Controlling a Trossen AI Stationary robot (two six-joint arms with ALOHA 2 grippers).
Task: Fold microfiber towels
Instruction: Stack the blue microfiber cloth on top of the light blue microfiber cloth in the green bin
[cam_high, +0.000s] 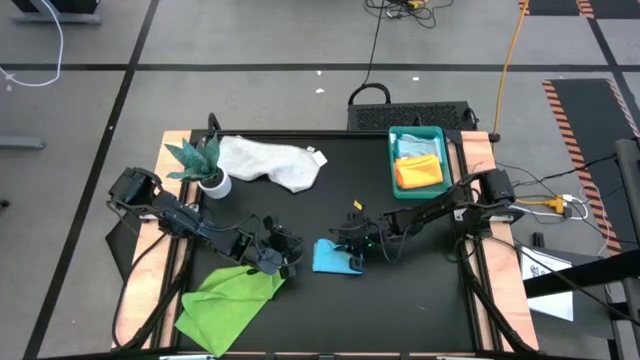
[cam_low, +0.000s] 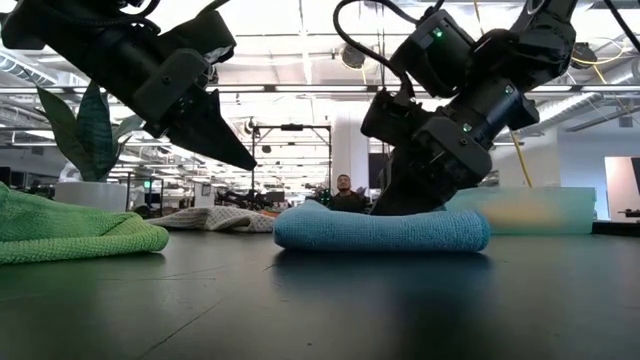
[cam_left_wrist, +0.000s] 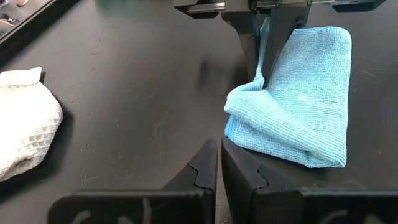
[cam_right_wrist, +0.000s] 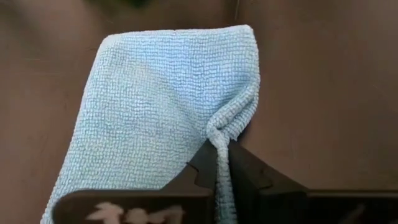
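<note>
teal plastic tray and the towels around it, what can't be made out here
- Teal plastic tray, high view: how many towels are inside; orange and pale blue ones overlap.
- Low view: tray only a blur behind the right gripper.
- Lime green microfiber towel, high view: left arm hides one corner.

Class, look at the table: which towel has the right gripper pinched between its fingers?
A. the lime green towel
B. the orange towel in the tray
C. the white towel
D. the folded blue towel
D: the right gripper is shut on an edge of the blue towel, bunching the cloth there; the green towel, white towel and orange towel lie apart from it.
</note>
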